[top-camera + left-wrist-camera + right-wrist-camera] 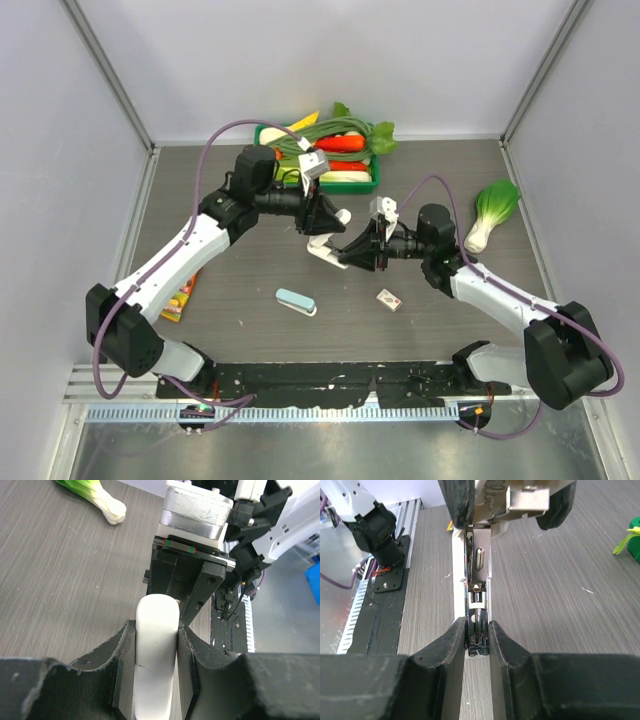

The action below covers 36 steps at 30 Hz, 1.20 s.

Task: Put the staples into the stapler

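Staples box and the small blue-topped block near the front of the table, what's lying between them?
Nothing; the top external view shows only bare table between the staples box and the blue-topped block.

From overhead I get bright, even light falling from above. The pale walls [330,60] look flat, and the table [420,335] carries only soft, short shadows under the arms. The metal strip [330,450] at the near edge gleams mildly. That view is sharp throughout.

On the left wrist view, the left gripper [156,629] fills the foreground dark and blurred, and the white stapler [156,680] looks nearly washed out. On the right wrist view, the right gripper [476,625] is soft too, bare metal glints, and the wood grain beyond stays crisp.
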{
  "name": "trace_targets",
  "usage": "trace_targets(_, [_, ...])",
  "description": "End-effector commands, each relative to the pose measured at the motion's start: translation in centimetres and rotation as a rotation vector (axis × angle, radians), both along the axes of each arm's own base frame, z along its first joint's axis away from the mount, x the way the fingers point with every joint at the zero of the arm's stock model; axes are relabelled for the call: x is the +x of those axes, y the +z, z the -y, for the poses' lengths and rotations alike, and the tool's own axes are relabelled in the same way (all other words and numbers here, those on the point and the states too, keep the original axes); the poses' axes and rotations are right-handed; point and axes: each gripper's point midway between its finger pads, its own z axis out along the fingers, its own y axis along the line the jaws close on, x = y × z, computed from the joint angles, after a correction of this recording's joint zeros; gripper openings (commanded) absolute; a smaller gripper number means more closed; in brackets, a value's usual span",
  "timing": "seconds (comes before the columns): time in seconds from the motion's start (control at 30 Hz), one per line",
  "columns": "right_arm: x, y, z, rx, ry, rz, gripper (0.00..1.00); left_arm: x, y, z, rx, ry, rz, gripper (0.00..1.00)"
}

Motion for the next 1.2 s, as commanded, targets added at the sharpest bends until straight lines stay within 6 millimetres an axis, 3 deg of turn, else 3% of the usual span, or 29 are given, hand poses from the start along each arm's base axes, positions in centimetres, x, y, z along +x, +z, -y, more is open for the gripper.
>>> trace_targets(0.0, [0.6, 3.2, -0.8, 0.135, -0.043, 0.027, 0.17, 1.9, 5.9, -0.2, -0.16, 0.086, 0.092, 0.0])
trace_targets(0.27, [0.9, 4.7, -1.7, 0.226, -0.08, -0.016, 0.15, 3.8, 7.4, -1.4, -0.21, 0.175, 0.073, 0.0])
trace_targets(0.6, [0.2, 4.2, -3.7, 0.242, -0.05, -0.095, 0.15, 5.3, 9.5, -2.8, -0.275, 0.233, 0.084, 0.0])
trace_targets(0.73, [0.0, 4.6, -4.4, 0.261, -0.043, -0.12, 0.15, 5.9, 10.2, -3.8, -0.309, 0.262, 0.079, 0.0])
trace_targets(0.97, [-0.1, 5.5, -4.8, 0.3, -0.057, -0.165, 0.14, 7.1, 13.2, -6.4, -0.444, 0.302, 0.089, 0.0])
trace_targets(1.17, [0.8, 6.4, -4.8, 0.343, -0.114, -0.235, 0.14, 7.5, 12.0, -6.7, -0.455, 0.324, 0.063, 0.0])
